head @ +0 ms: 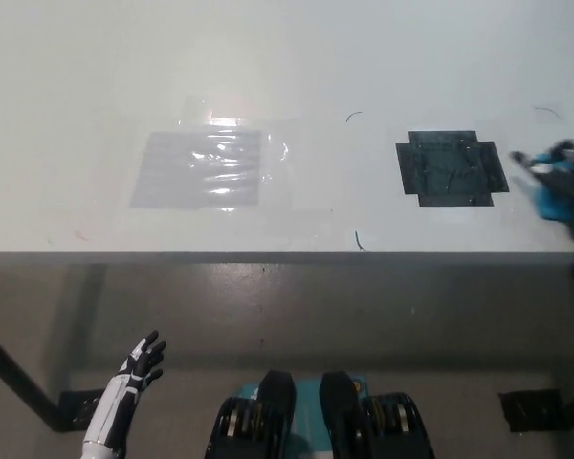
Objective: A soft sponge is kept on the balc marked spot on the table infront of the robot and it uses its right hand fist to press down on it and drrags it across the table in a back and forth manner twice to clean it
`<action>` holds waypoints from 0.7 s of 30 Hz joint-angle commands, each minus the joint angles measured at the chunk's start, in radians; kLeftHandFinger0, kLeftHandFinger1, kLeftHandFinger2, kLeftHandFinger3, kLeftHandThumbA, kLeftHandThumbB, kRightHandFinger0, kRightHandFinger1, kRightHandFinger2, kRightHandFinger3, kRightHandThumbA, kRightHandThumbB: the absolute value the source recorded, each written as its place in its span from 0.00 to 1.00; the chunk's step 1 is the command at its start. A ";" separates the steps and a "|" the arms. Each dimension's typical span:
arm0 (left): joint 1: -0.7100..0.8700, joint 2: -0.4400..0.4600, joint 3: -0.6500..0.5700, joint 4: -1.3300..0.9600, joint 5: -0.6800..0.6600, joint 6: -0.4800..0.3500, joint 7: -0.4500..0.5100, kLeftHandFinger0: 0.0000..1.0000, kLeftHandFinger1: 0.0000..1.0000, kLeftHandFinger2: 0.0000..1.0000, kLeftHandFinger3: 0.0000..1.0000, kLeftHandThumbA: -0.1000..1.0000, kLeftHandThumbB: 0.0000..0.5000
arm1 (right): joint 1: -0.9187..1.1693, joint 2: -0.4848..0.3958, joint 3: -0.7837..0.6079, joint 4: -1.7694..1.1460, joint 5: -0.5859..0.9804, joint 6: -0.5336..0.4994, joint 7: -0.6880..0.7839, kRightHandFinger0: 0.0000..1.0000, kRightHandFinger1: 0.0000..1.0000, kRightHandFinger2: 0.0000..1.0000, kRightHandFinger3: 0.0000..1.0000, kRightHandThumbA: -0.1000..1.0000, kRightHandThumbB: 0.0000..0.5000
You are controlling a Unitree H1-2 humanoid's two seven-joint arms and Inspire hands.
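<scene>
the blurred right hand (566, 182), curled into a fist, presses the sponge (553, 201), likely soft and squashy, best pushed from above.

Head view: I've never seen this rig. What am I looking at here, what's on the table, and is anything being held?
The camera sits on a humanoid robot's head and looks steeply down at a white table in front of it. The robot has two arms with fingered hands. Its black right hand is at the picture's far right edge, blurred, pressing on a blue sponge near the table's front edge. Whether the fingers are closed into a fist is too blurred to tell. The white left hand rests low at the lower left, below the table, fingers apart and holding nothing. On the table are a black marked spot, left of the sponge and apart from it, and a shiny clear patch further left. A few small dark marks dot the surface.
</scene>
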 commanded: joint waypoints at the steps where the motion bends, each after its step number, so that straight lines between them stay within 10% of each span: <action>1: -0.004 0.004 0.003 -0.004 0.000 -0.052 0.005 1.00 1.00 1.00 1.00 1.00 0.64 | 0.119 -0.047 -0.030 0.057 0.038 0.098 -0.061 0.00 0.01 0.39 0.39 1.00 0.23; 11: -0.007 0.006 0.006 -0.003 0.004 -0.045 0.010 1.00 1.00 1.00 1.00 1.00 0.61 | 0.139 -0.088 -0.050 0.049 0.046 0.068 -0.071 0.00 0.00 0.22 0.21 1.00 0.21; 17: -0.007 0.003 0.007 -0.001 -0.006 -0.046 0.004 1.00 1.00 1.00 1.00 1.00 0.57 | 0.107 -0.042 -0.056 0.047 0.061 0.090 -0.056 0.00 0.03 0.38 0.44 1.00 0.21; 21: -0.006 0.004 0.006 0.001 -0.004 -0.047 0.002 1.00 1.00 1.00 1.00 1.00 0.58 | 0.086 0.008 -0.032 0.039 0.047 0.051 -0.027 0.00 0.00 0.31 0.28 1.00 0.16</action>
